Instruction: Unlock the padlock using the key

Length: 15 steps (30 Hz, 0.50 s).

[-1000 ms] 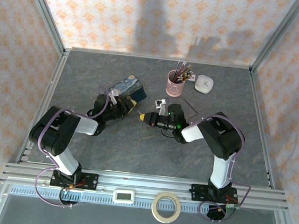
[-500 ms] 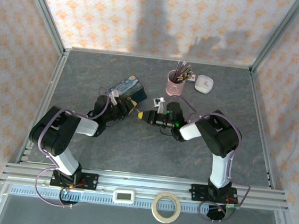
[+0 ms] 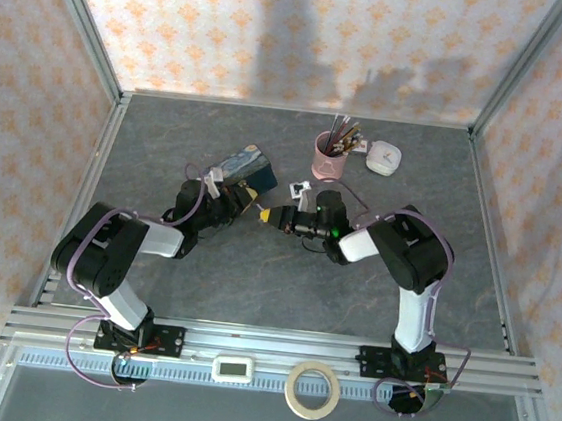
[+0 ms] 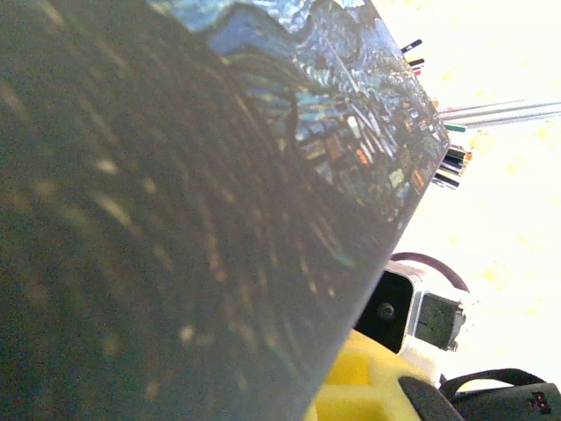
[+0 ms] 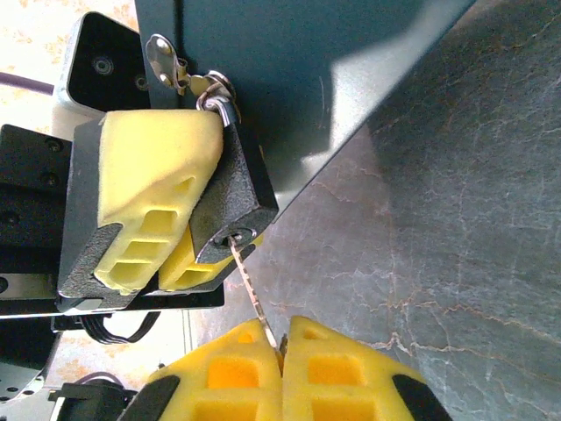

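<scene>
The left end effector (image 3: 248, 203) is clamping its yellow foam pads (image 5: 149, 189) on the dark body of the padlock (image 5: 235, 200), gripping it from both sides right at the front wall of the blue tin (image 5: 298, 61). The padlock is hanging by its thin silvery shackle (image 5: 223, 103) from the small metal hasp (image 5: 166, 61) on that wall. Its body is tilting off the tin, with the keyhole end pointing away from the tin toward the right end effector (image 5: 282, 355).

That end effector is pinched shut on the key (image 5: 252, 294), its yellow fingers (image 5: 351, 381) hiding the head, so just the slim shaft is showing. The key is running from those fingers up to the padlock, just off the tin's lower edge. Its tip is touching the keyhole, but how far it is reaching inside cannot be told.

From above, the two end effectors are facing each other nose to nose just in front of the tin's near right corner, over the grey counter (image 3: 253, 288). A pink cup (image 3: 330, 155) of pens (image 4: 451, 162) is standing to the right of the tin and a little farther back. A small white case (image 3: 384, 159) is lying beyond the cup, farther from the tin. A roll of tape (image 3: 290, 387) and a small white device (image 3: 235, 369) are resting well in front of the tin.
</scene>
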Motion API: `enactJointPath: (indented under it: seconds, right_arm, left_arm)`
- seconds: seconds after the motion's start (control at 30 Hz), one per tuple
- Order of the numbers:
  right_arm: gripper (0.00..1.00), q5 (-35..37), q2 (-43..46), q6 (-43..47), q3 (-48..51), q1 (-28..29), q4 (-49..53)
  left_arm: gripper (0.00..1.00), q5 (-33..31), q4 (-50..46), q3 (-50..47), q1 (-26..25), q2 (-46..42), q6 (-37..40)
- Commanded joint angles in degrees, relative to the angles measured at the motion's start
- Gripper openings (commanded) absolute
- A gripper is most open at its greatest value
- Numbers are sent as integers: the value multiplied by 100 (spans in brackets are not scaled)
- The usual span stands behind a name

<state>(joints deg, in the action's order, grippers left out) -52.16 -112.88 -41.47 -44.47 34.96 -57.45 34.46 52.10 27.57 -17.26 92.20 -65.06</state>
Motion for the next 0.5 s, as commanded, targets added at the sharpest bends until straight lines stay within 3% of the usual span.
enactJointPath:
  seconds: [0.0,0.47]
  right_arm:
    - [0,-144,55,-86,-230,-24,-274]
    - [0,-202,323,-390,-310,-29,-206]
  left_arm:
    - [0,325,279,-51,-164,-223,229]
    - [0,298,617,-74,-421,72,485]
